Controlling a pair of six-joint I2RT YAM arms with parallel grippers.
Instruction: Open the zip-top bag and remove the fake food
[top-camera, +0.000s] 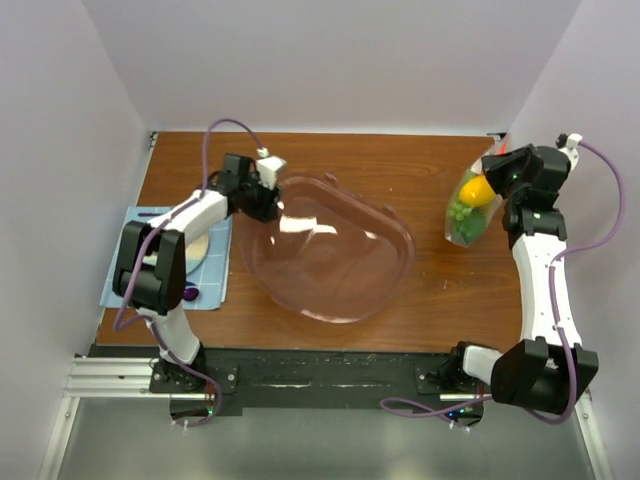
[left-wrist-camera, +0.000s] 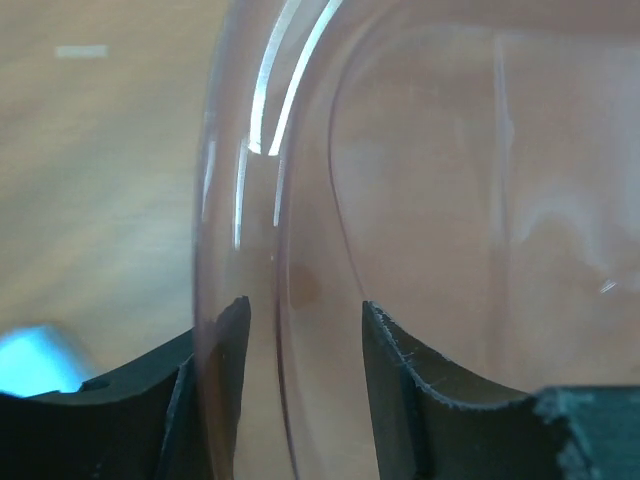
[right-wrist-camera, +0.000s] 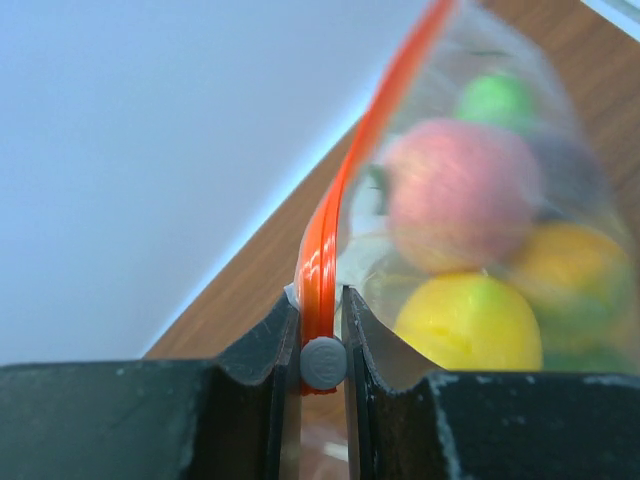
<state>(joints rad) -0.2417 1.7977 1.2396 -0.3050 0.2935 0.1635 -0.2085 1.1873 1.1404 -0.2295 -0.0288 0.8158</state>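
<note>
The zip-top bag (top-camera: 468, 215) hangs at the far right of the table, clear, with an orange zip strip (right-wrist-camera: 350, 170). My right gripper (top-camera: 497, 165) is shut on that strip at its grey slider (right-wrist-camera: 323, 362), fingers either side (right-wrist-camera: 322, 305). The fake food is inside the bag: a yellow fruit (right-wrist-camera: 470, 320), a peach-pink one (right-wrist-camera: 455, 190) and a green one (right-wrist-camera: 495, 100); yellow and green also show in the top view (top-camera: 478, 192). My left gripper (top-camera: 268, 197) is closing on the rim of the pink-tinted clear tub (top-camera: 400, 235), one finger on each side of the wall (left-wrist-camera: 303, 310).
The tub (left-wrist-camera: 450, 200) fills the middle of the table. A blue mat (top-camera: 125, 265) at the left edge carries a white plate (top-camera: 197, 250) and a small purple spoon (top-camera: 190, 292). White walls close in on three sides.
</note>
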